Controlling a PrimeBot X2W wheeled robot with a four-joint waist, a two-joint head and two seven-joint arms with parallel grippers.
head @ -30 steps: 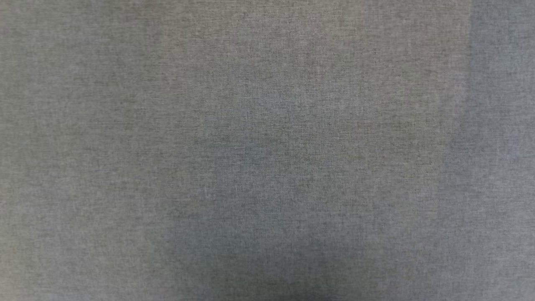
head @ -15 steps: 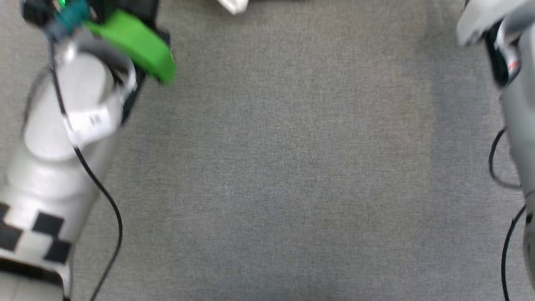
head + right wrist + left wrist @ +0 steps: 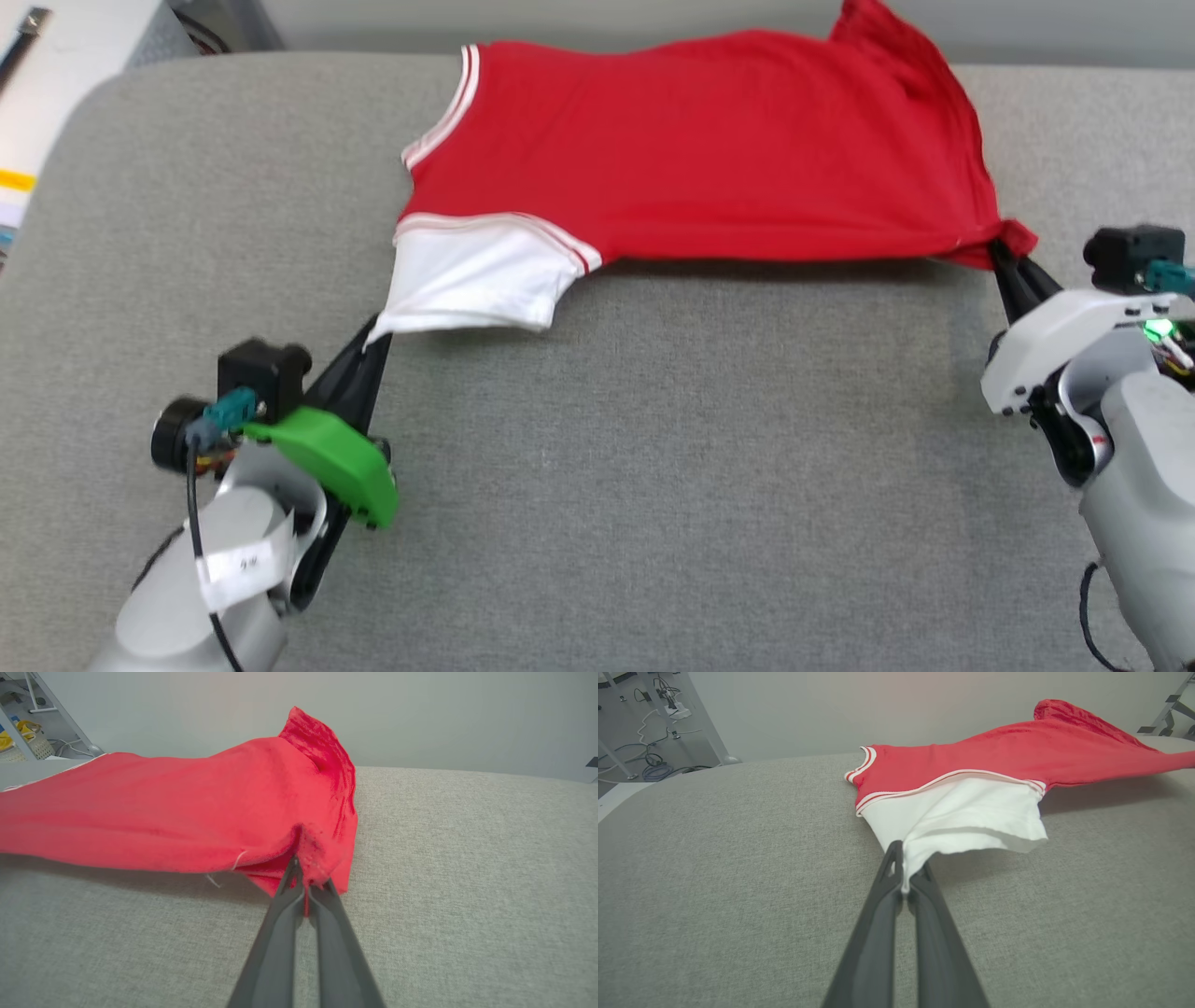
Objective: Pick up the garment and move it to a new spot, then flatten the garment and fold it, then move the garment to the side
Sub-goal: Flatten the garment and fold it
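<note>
Clamping the garment (image 3: 709, 149) taut, left pincer (image 3: 381, 331) grips its white sleeve (image 3: 467, 280), right pincer (image 3: 999, 250) a red corner; arm label (image 3: 245, 566) illegible.

Soft, even light from overhead keeps all three views bright, and the garment (image 3: 709, 149) throws only a narrow, soft-edged shadow on the grey worktop (image 3: 653, 485) along its near hem, fainter beneath the lifted white sleeve. The head view is slightly soft throughout, while the wide-angle wrist views bend the worktop's far edge into a curve and stretch its weave toward the lower corners.
</note>
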